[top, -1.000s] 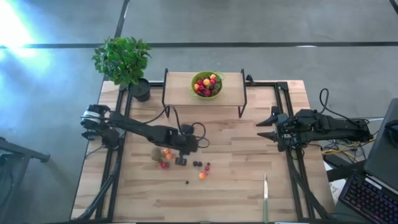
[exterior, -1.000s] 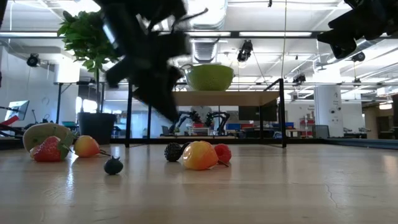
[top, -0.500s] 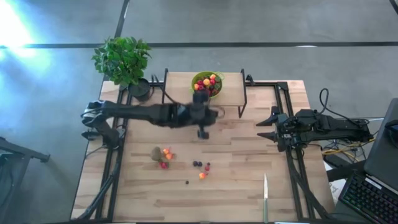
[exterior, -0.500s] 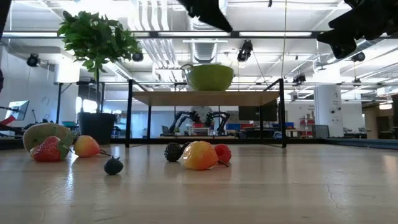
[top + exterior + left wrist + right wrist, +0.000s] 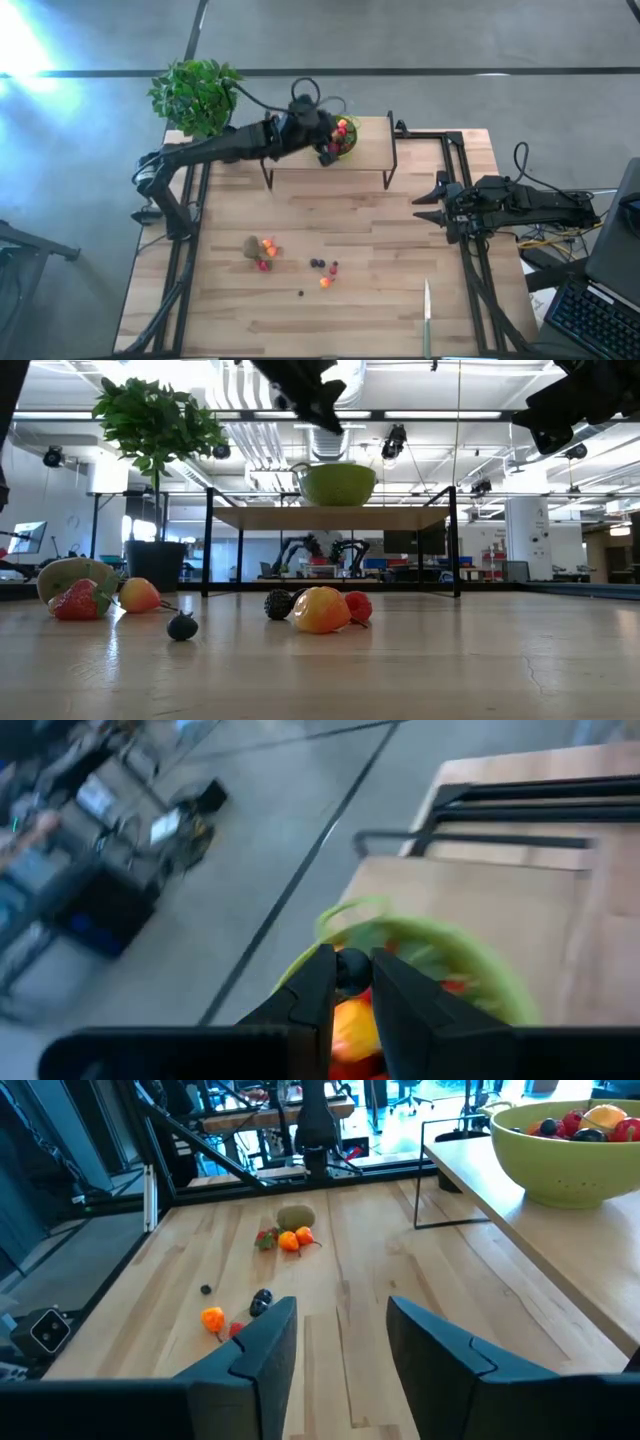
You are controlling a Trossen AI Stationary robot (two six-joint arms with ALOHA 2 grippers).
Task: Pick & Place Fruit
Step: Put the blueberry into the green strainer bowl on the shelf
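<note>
My left gripper [image 5: 327, 147] hangs over the lime-green bowl [image 5: 351, 140] on the raised wooden shelf [image 5: 300, 143] and is shut on a small dark berry [image 5: 350, 970]. The bowl [image 5: 560, 1165] holds several red, yellow and dark fruits. More fruit lies on the tabletop: a brown kiwi [image 5: 251, 246], a strawberry [image 5: 263, 265], an orange fruit [image 5: 325, 283] and dark berries [image 5: 317, 264]. My right gripper [image 5: 340, 1330] waits open at the table's right side [image 5: 430, 202], holding nothing. My left gripper pinches the small dark berry [image 5: 351, 963] between its two fingers, at their free ends. The fingers reach in from the table's left, slanting a little downward. The berry is lifted clear, just above the fruit in the bowl [image 5: 480, 960].
A potted plant [image 5: 196, 95] stands at the far left corner beside the shelf. A slim knife [image 5: 426, 318] lies near the front right. The shelf's black legs [image 5: 209, 540] stand on the table. Bare wood lies between the loose fruit and my right arm.
My left gripper has risen from among the loose fruit on the table and swung toward the far edge, ending over the bowl on the shelf with the dark berry between its fingers. The fruit on the table has stayed put.
</note>
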